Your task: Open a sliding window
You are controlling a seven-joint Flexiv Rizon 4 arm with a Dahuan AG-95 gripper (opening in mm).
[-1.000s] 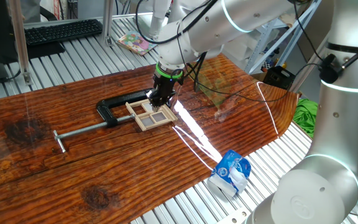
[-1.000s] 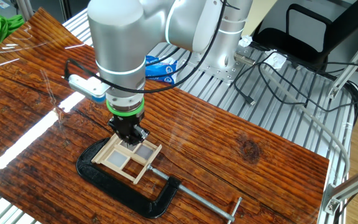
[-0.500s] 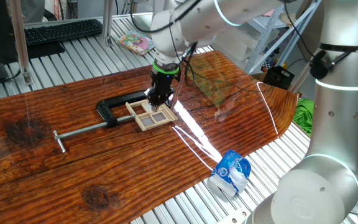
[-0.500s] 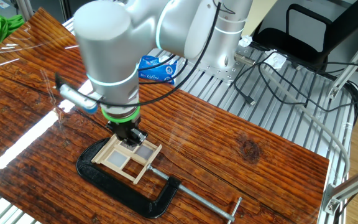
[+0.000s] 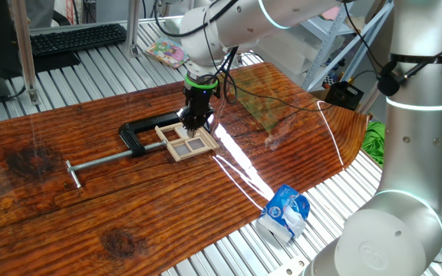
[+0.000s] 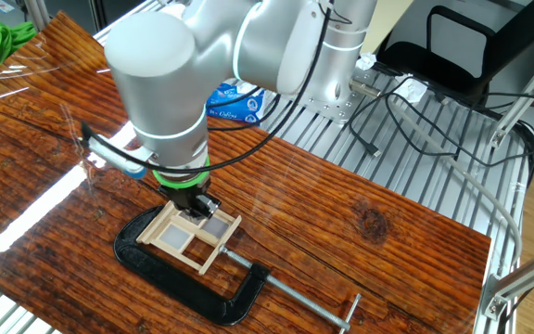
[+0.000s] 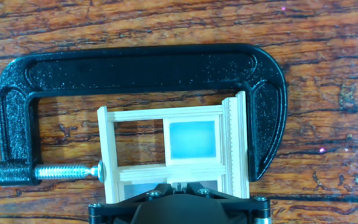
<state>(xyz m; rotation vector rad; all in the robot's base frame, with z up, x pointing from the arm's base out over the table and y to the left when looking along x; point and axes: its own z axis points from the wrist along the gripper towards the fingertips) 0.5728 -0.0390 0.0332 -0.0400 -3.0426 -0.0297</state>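
At the bottom edge of the hand view, the gripper point(image 7: 179, 194) sits over the near rail of the sliding window point(image 7: 173, 149); whether its fingers are parted or closed cannot be told. Beyond it, the pale wooden frame lies flat on the wooden table point(image 5: 67, 222), held between the screw tip and the jaw of a black C-clamp point(image 7: 135, 68). Farther off, a blue-and-white packet point(image 5: 284, 211) lies at the table edge.

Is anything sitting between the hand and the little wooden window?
Nothing visible does. The hand is right at the sliding window's edge; the black C-clamp only wraps around the window's outside.
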